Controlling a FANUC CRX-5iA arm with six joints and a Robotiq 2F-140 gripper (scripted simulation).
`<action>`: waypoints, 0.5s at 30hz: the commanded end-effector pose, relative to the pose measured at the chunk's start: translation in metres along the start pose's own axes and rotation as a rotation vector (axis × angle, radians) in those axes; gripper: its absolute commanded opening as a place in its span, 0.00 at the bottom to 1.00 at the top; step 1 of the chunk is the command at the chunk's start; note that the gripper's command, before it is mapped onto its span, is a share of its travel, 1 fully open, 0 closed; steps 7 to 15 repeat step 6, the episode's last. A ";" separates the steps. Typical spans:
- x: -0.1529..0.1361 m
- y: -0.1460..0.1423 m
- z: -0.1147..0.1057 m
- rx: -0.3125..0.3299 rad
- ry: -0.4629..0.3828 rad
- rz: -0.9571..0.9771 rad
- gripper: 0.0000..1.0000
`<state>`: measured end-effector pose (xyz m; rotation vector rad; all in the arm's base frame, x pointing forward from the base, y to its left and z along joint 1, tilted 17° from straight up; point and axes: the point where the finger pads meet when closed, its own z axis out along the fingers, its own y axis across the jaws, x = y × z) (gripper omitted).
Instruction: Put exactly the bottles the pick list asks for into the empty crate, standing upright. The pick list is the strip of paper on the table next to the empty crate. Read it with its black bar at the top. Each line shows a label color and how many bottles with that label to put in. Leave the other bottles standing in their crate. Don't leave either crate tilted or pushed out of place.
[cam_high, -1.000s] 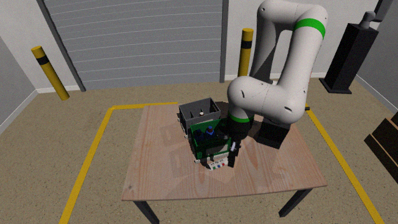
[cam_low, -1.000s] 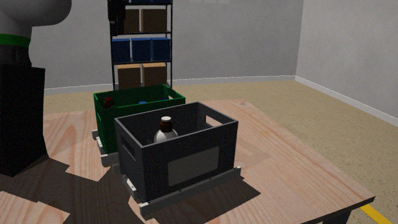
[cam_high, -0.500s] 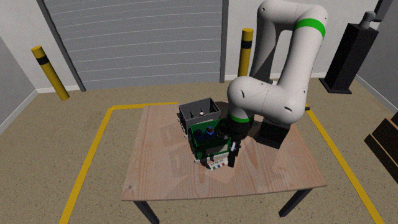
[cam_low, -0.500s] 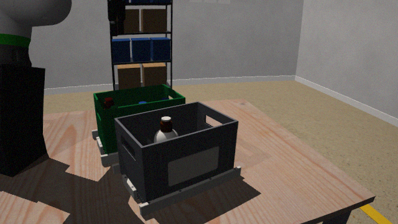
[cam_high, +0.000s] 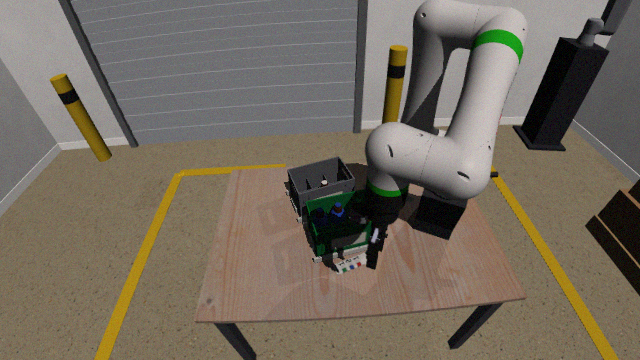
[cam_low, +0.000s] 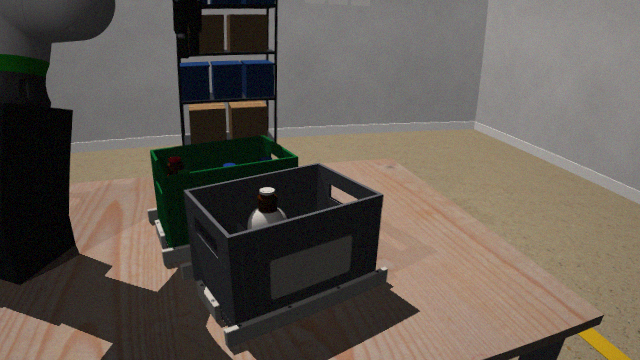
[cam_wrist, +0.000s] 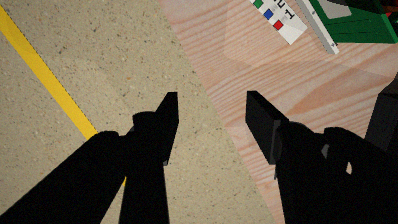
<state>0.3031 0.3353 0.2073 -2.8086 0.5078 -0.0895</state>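
The grey crate stands at the back of the table and holds one upright bottle with a white cap and white label. The green crate stands right in front of it and holds bottles, among them a blue-capped one and a red-capped one. The pick list lies beside the green crate and shows green, blue and red squares. My gripper hangs by the green crate's right corner, just beside the pick list. Its fingers stand partly open with nothing between them.
Both crates sit in pale corner rails on the wooden table. The robot's black base is at the table's right rear. The table edge and a yellow floor line show under the gripper.
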 end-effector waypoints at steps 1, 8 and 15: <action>0.000 -0.001 -0.001 0.002 0.001 0.000 0.44; 0.000 -0.001 -0.001 0.002 0.001 0.000 0.44; 0.000 -0.001 -0.001 0.002 0.001 0.000 0.44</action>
